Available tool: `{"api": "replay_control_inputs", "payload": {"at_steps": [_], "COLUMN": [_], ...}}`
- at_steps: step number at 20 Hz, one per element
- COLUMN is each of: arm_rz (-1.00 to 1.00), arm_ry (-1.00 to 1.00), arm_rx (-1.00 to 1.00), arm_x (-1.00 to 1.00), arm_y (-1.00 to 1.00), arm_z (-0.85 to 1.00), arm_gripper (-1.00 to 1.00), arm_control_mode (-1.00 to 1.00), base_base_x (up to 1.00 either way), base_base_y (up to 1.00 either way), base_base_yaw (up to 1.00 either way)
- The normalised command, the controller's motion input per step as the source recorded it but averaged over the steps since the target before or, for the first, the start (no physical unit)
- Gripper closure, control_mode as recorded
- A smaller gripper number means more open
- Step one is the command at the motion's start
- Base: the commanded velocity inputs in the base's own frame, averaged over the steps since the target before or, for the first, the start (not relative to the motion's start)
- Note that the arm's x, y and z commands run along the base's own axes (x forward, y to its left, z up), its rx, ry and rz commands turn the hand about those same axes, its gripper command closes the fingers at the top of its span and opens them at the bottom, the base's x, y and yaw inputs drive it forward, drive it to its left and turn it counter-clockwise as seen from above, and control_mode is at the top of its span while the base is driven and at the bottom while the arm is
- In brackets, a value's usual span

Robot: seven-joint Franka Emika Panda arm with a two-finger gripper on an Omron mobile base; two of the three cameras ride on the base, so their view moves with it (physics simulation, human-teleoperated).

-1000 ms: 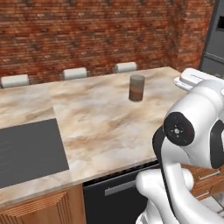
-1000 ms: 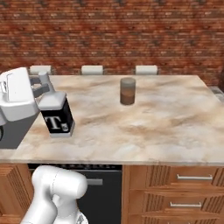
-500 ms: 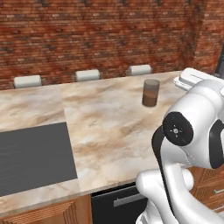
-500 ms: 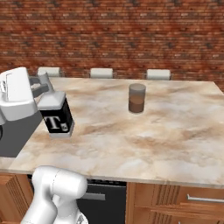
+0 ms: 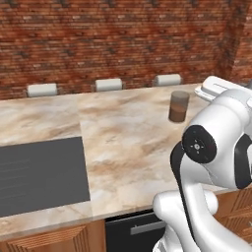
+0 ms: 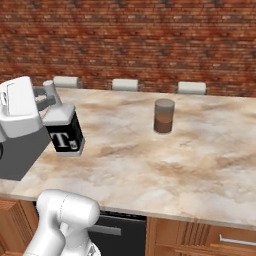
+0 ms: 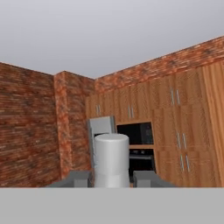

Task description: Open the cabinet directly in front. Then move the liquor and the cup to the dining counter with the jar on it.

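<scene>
My gripper (image 6: 46, 102) is shut on the liquor (image 6: 65, 134), a small dark bottle with a white "T" label, and holds it by the neck just above the left part of the dining counter (image 6: 150, 162). In the hand view the bottle's pale cap (image 7: 111, 159) stands between the fingertips of the gripper (image 7: 111, 179). The jar (image 6: 163, 115), clear glass with brown contents, stands upright on the beige marble top, right of the bottle. From the left base view the jar (image 5: 178, 105) sits near the counter's (image 5: 123, 142) far right. The cup and the cabinet are out of view.
A dark cooktop (image 5: 39, 172) is set into the counter's left end. Three white stool backs (image 5: 108, 84) line the far edge before a brick wall. Low wooden base cabinets (image 6: 225, 240) run under the near edge. Tall wooden fronts with a built-in oven (image 7: 140, 144) show far off.
The whole picture has shifted in both base views, so the base has driven; the counter and jar now look nearer and further right. The bottle stays in the gripper.
</scene>
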Motion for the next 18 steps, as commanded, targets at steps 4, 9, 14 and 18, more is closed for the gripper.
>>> {"api": "replay_control_inputs", "payload": {"at_steps": [4,9,14,18], "arm_rz": [0.03,0.01,0.01,0.00], "arm_ry": [0.00,-0.02,-0.18,-0.22], "arm_rx": [0.00,0.02,0.06,0.03], "arm_x": [0.00,0.07,0.37,0.59], "arm_y": [-0.04,-0.02,-0.01,0.00], "arm_z": [-0.03,-0.22,-0.60,-0.58], "arm_gripper": [1.00,1.00,1.00,1.00], "arm_control_mode": [-1.00,-1.00,-1.00,-1.00], "base_base_x": [0.25,0.00,0.00,0.00], "base_base_y": [-0.06,0.00,0.00,0.00], "base_base_yaw": [0.13,0.00,0.00,0.00]}}
